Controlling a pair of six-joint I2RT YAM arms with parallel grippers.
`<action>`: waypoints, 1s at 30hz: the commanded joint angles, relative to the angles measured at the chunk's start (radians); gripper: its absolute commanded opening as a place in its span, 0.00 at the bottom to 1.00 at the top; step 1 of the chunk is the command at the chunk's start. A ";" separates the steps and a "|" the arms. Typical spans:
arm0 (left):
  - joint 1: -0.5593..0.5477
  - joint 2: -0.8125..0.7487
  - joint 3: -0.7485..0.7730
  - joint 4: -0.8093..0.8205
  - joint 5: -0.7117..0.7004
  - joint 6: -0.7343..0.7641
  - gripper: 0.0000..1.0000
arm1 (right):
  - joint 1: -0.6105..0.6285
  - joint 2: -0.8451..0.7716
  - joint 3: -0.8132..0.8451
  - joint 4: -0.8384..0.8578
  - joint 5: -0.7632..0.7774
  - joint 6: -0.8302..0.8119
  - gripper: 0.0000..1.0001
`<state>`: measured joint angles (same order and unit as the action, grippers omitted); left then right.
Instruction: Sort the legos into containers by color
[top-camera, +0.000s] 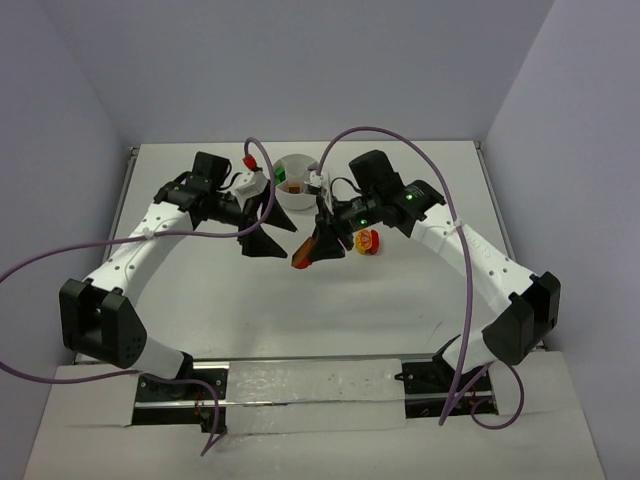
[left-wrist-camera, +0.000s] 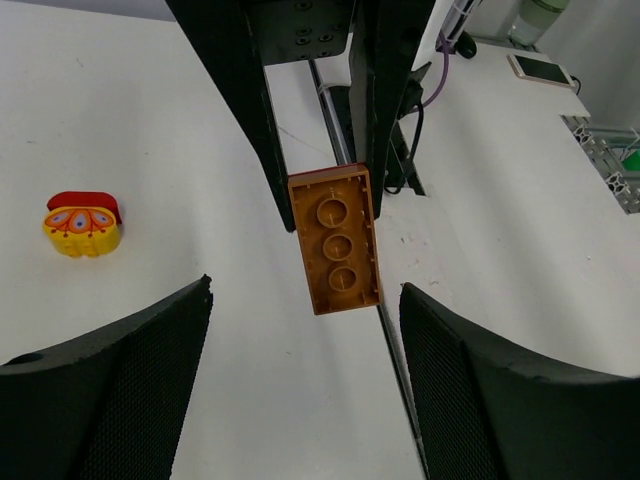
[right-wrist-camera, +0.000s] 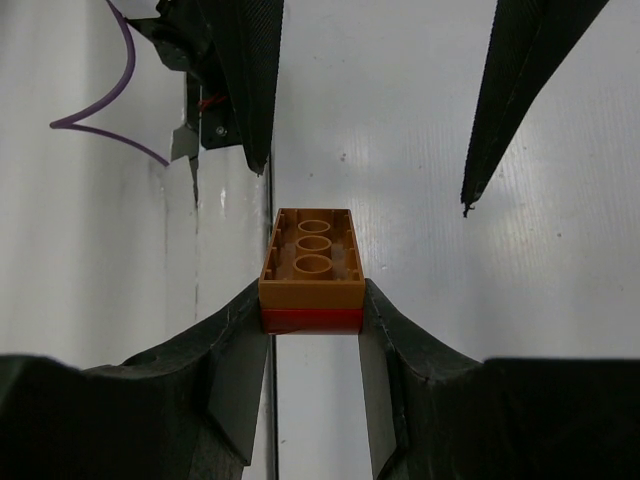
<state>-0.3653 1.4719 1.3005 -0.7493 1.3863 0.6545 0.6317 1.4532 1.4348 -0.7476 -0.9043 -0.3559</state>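
Orange-brown brick (right-wrist-camera: 310, 258) with a red brick (right-wrist-camera: 311, 320) stuck to it is clenched in the right tool (right-wrist-camera: 311, 310), near the white bowl (top-camera: 290, 160), not yet in a compartment. Left tool (left-wrist-camera: 305, 300) is released, jaws wide either side without touching, likely so the two colours can be split before sorting. Yellow-and-red piece (left-wrist-camera: 82, 225) lies unsorted on the surface.

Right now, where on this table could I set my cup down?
Free: white tabletop between left arm and right arm, toward their bases, plus the far right corner. Crowded: near the small round white bowl, where left claw and right claw meet.
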 joint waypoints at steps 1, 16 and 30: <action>-0.012 -0.026 0.003 -0.078 0.048 0.063 0.80 | 0.018 -0.017 0.046 0.022 0.035 0.010 0.00; -0.057 -0.027 -0.010 0.113 0.026 -0.162 0.67 | 0.055 -0.004 0.075 0.008 0.077 0.016 0.00; -0.076 -0.018 0.016 0.087 0.046 -0.139 0.63 | 0.057 0.015 0.076 0.030 0.094 0.057 0.00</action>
<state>-0.4267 1.4715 1.2926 -0.6720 1.3960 0.5014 0.6785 1.4643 1.4662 -0.7483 -0.8242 -0.3187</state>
